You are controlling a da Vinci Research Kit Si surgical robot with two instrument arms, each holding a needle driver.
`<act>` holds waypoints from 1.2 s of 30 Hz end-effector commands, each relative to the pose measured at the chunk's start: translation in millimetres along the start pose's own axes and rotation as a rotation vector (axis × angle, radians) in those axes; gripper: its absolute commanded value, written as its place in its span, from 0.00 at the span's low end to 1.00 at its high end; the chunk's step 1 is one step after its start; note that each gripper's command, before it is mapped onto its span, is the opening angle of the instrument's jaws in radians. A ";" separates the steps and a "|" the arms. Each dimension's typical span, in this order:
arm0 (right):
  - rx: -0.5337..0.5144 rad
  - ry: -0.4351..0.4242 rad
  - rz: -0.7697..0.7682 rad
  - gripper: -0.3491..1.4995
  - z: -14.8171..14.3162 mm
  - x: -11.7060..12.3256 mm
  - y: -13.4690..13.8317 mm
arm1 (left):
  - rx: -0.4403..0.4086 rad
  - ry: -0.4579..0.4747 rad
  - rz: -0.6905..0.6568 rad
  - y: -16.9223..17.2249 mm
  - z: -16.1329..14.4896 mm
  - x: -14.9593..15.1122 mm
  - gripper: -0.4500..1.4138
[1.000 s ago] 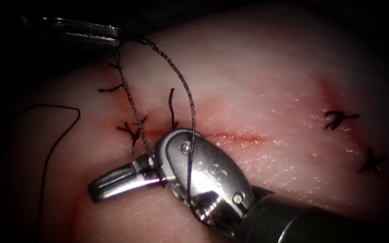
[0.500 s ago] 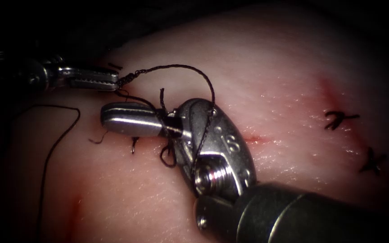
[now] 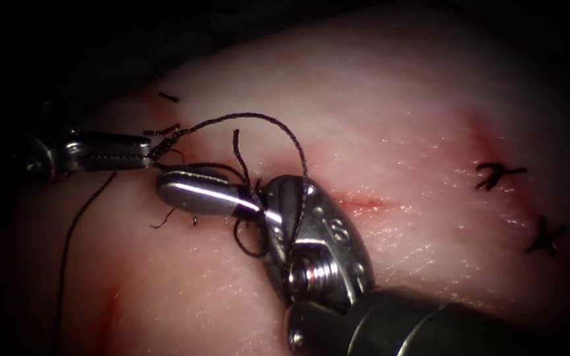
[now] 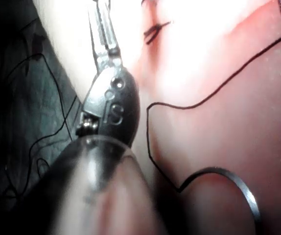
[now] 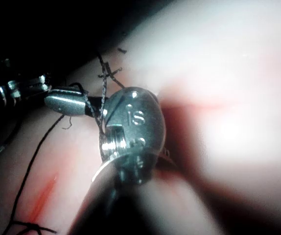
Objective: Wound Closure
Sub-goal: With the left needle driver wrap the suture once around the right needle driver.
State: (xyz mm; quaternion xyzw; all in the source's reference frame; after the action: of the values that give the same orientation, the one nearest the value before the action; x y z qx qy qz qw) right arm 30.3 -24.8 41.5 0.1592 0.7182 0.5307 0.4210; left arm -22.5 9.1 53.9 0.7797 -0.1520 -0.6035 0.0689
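Far left, endoscope view: a loose strand of thread (image 3: 67, 244) runs down over the tissue (image 3: 430, 118), unheld. In the left wrist view that strand leads to the curved needle (image 4: 231, 178), which lies free on the tissue surface, not in it and in neither tool.

Left tool (image 3: 141, 153): jaws closed on the end of the braided thread (image 3: 258, 118), pinched at the very tip. From there the thread arches up and right, then drops over the body of the right tool (image 3: 173, 188).

Right tool: comes in from lower right, tip pointing left, lying just over the left part of the cut (image 3: 357, 202). Jaws look closed, or nearly so. Thread wraps around the neck behind them and a small loop (image 3: 249, 240) hangs below. Whether anything is pinched between the jaws, I cannot tell.

Progress, as a judgement: the left stretch of the cut is already stitched, with dark cut ends of thread (image 3: 166, 130) standing up around both tool tips. A knot is being worked here and is not yet snug. To the right of the right tool a short red length of cut lies open, so at least that part is left.

Count: two tools, one needle, two finished knots (image 3: 499, 175) far right with tails trimmed, several short cut ends at left (exact number unclear), one red cut in the tissue lower left.
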 end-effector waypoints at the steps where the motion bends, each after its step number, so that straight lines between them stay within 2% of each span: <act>1: -0.022 0.011 0.037 0.00 1.3 0.3 0.1 | 0.006 0.005 0.008 -0.7 0.6 -0.2 0.00; 2: -0.038 0.013 0.062 0.00 1.2 0.3 0.0 | 0.012 0.007 0.009 -0.5 0.8 0.0 0.00; 3: -0.041 0.022 0.094 0.11 1.2 0.3 -0.1 | 0.017 0.008 0.011 -0.4 0.9 0.2 0.00; 5: 0.004 0.026 0.113 0.00 1.2 0.2 -0.4 | 0.018 0.009 0.011 -0.3 1.2 0.4 0.00; 9: 0.026 0.050 0.135 0.02 1.3 0.2 -1.3 | 0.035 0.015 0.016 -0.2 1.3 0.2 0.00; 11: 0.020 0.072 0.140 0.07 1.1 0.4 -1.4 | 0.037 0.017 0.023 0.4 1.2 0.1 0.00; 17: -0.025 0.088 0.148 0.00 1.3 0.9 -1.1 | 0.034 0.014 0.037 1.8 1.7 0.0 0.00; 26: -0.055 0.103 0.157 0.00 1.3 1.0 -1.1 | -0.030 -0.014 0.045 3.8 3.6 0.7 0.00; 27: -0.064 0.106 0.154 0.04 1.2 0.9 -1.2 | -0.033 -0.015 0.038 3.8 3.8 0.8 0.00; 29: -0.080 0.105 0.146 0.21 1.0 0.8 -1.2 | -0.041 -0.020 0.041 3.8 4.3 1.1 0.00; 31: -0.098 0.099 0.140 0.46 0.7 0.8 -1.3 | -0.044 -0.023 0.044 3.7 4.7 1.4 0.00; 33: -0.118 0.086 0.107 0.64 0.5 0.8 -1.5 | -0.045 -0.031 0.048 3.6 5.2 1.6 0.00; 34: -0.140 0.076 0.089 0.67 0.3 0.8 -1.6 | -0.047 -0.033 0.048 3.6 5.5 1.6 0.00; 36: -0.193 0.076 0.048 0.67 -0.2 0.8 -1.8 | -0.054 -0.045 0.055 3.9 6.0 1.6 0.00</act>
State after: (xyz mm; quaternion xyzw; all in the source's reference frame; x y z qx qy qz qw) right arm 28.8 -25.9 39.4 0.1071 0.6680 0.6211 0.3957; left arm -28.3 4.3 51.6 0.7569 -0.1567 -0.6259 0.1039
